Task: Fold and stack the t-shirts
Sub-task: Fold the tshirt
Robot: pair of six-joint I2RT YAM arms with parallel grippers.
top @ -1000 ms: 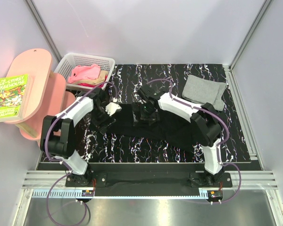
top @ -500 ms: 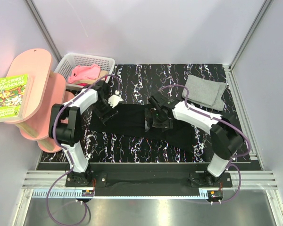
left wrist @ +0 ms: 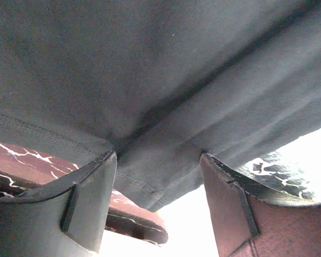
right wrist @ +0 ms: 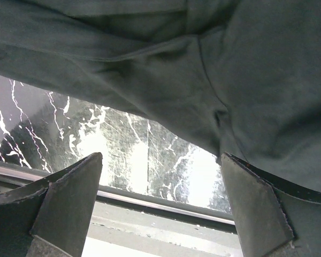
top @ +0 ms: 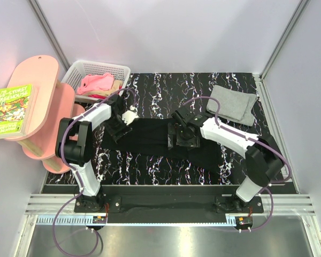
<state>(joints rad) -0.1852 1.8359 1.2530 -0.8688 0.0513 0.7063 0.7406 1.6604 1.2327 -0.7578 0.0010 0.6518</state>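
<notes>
Two arms over one black shirt (top: 147,138), which lies spread flat across the middle of the marbled black table top (top: 150,85), long side running left to right, lower right part trailing toward the near edge.

Left gripper (top: 121,127) sits at the black shirt's left end, on the near corner. In the left wrist view its fingers (left wrist: 91,203) stand partly apart with a bunched fold and hem of the black shirt filling the gap between them. Cloth looks to touch both fingers; cannot tell if it is actually pinched.

Right gripper (top: 182,140) is over the middle of the black shirt, a little right of centre. In the right wrist view its fingers (right wrist: 69,198) are spread wide, nothing between them, wrinkled black cloth just past the tips and bare table beside the shirt's edge.

Grey shirt (top: 232,103) lies folded on the table, beyond the black shirt's right end, apart from it.

White basket (top: 96,65) stands beyond the black shirt's left end at the table's far corner, with a pink shirt (top: 95,83) and a tan shirt (top: 116,85) heaped inside.

Pink shelf (top: 40,80) is left of the black shirt, off the table, with a green book (top: 12,110) lying on it.
</notes>
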